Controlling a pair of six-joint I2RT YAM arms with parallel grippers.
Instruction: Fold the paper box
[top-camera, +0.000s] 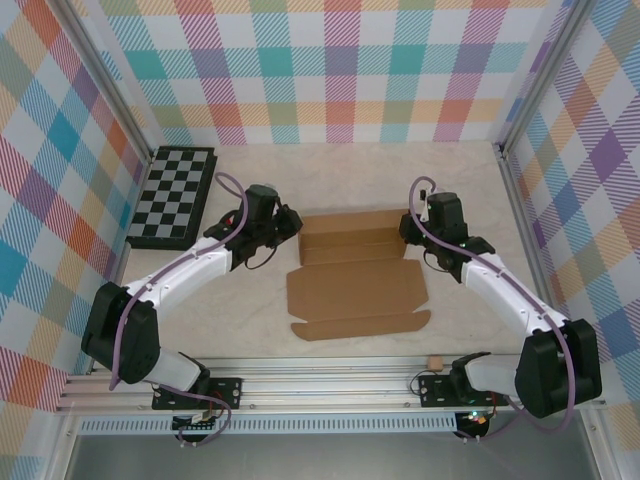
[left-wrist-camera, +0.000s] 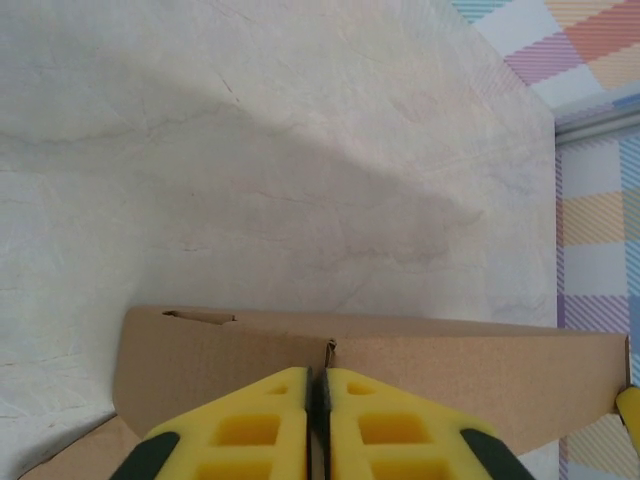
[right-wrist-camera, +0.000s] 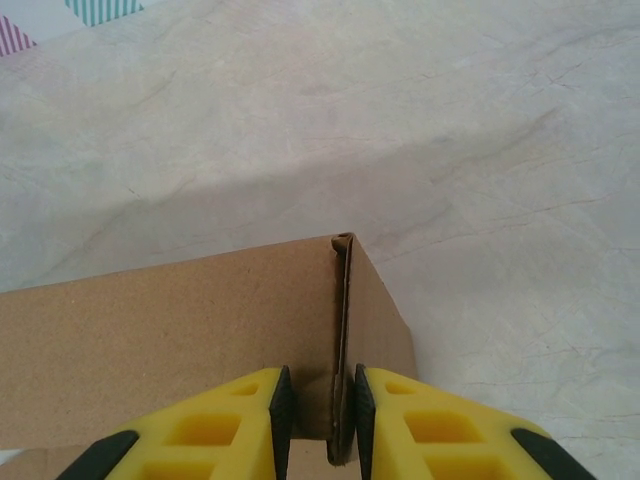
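Note:
The paper box (top-camera: 355, 290) lies mid-table as brown cardboard, its far part raised into low walls and its near panel flat. My left gripper (top-camera: 292, 224) is at the box's far left end. In the left wrist view its yellow fingers (left-wrist-camera: 250, 425) are pressed together (left-wrist-camera: 317, 372) on the thin edge of a standing wall (left-wrist-camera: 470, 370). My right gripper (top-camera: 407, 236) is at the far right end. There the jaws (right-wrist-camera: 318, 372) straddle the doubled side wall (right-wrist-camera: 343, 330), a little apart, with a gap on the left side.
A black-and-grey chessboard (top-camera: 175, 195) lies at the back left. A tiny brown scrap (top-camera: 434, 362) sits by the near rail on the right. Checked walls enclose the table on three sides, and bare marble-look surface (top-camera: 400, 175) stretches behind the box.

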